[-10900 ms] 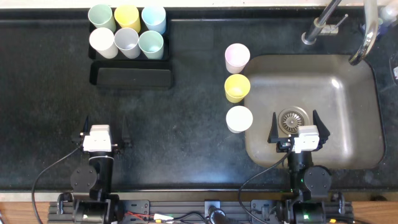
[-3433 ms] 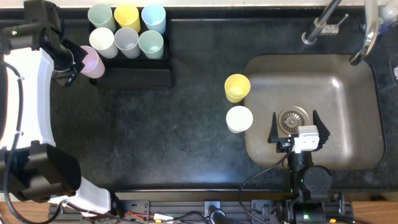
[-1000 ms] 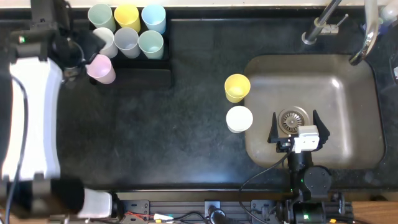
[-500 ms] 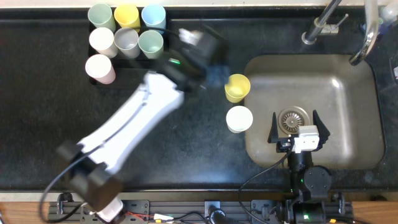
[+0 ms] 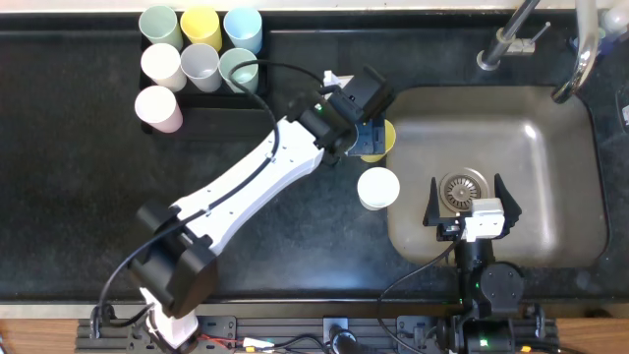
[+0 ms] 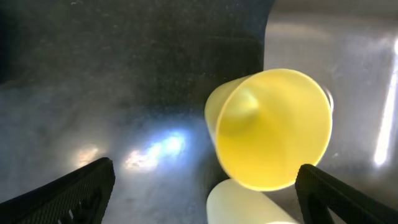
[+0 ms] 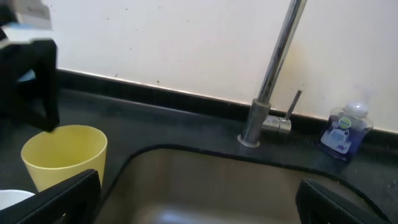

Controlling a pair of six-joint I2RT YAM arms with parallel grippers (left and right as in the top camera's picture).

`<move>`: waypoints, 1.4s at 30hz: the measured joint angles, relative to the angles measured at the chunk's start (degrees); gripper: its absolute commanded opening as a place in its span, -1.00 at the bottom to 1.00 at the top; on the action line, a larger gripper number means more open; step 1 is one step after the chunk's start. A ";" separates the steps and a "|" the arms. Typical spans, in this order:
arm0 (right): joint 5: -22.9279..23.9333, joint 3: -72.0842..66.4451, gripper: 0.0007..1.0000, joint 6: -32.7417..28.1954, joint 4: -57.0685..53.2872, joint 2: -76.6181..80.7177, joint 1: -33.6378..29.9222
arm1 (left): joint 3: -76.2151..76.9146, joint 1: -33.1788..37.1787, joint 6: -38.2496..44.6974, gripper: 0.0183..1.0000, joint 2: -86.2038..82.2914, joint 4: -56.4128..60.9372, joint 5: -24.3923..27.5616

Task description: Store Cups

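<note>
Six cups (image 5: 201, 64) standing in tray (image 5: 206, 123); pink cup (image 5: 157, 108) sitting at its left front corner. Yellow cup (image 6: 267, 127), white cup (image 5: 377, 188) standing on counter (image 5: 295, 246) beside sink (image 5: 550, 128). Left arm (image 5: 246, 182) hovering over yellow cup, jaws spread. Right arm (image 5: 482, 221) sitting over sink, jaws spread.

The surface (image 5: 295, 256) is dark speckled stone, polished enough to throw back light. At three o'clock the sink (image 5: 550, 128) is brushed metal with a dull sheen, and its tap (image 7: 273, 68) is brighter, polished metal. The yellow cup (image 6: 267, 127) and white cup (image 5: 378, 187) look like smooth, matt plastic. The tray (image 5: 206, 123) at eleven o'clock is matt black plastic.
</note>
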 measured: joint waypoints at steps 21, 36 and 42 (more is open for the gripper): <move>0.02 0.00 0.99 0.00 0.04 0.00 0.00 | 0.00 1.22 -0.44 -0.02 4.26 2.38 2.19; 0.00 0.00 0.99 0.02 0.04 0.00 0.00 | 0.00 2.73 -0.24 -0.96 5.01 5.31 2.71; 0.00 0.00 1.00 0.04 0.02 0.00 0.00 | -0.13 11.19 -0.28 -0.96 -1.57 -2.32 2.27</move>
